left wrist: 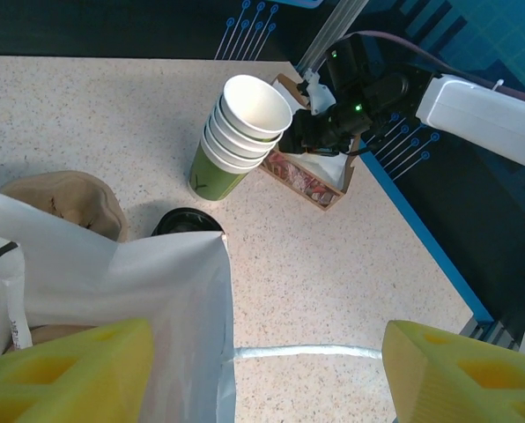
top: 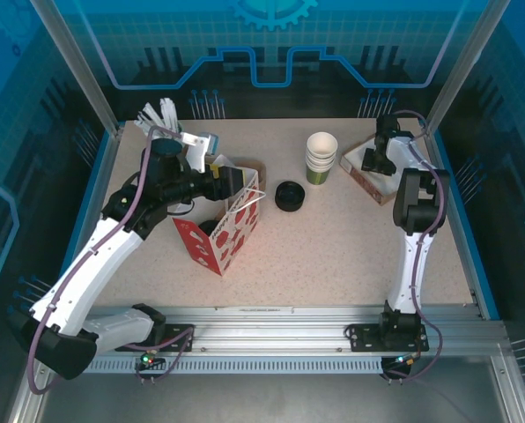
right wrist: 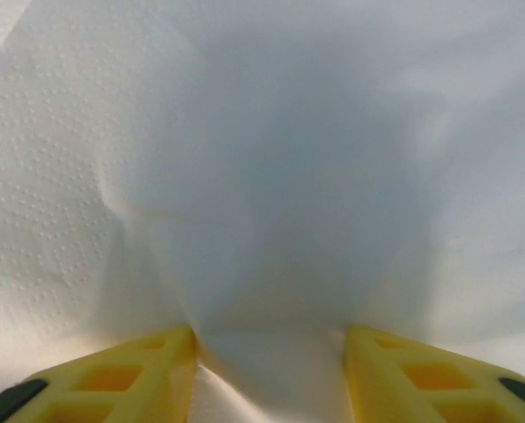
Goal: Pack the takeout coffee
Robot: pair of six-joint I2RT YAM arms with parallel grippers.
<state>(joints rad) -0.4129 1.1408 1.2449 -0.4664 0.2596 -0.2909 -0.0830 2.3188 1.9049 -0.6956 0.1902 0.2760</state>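
Yellow fingers of the left gripper [left wrist: 267,344] stand wide apart at the mouth of a white paper bag with a red print on its side [left wrist: 113,291], clamping nothing. The picture's lower edge cuts them off. The bag's own wall hides part of its inside, and the red print is too small to read from above. Behind it a brown moulded pulp tray [left wrist: 64,198] is half covered, and a round black plastic lid peeks past the bag's edge on the speckled table [left wrist: 333,291]. Farther right stands a stack of white paper cups, olive-green at the bottom. Just beside it, an open brown cardboard box of white napkins [left wrist: 320,185] has a reddish printed side, too blurred to read. The right gripper [right wrist: 267,357] is down in that box, its yellow fingers part-way apart with a fold of white embossed napkin [right wrist: 262,176] bunched between them; whether the fold is pinched fast I cannot tell
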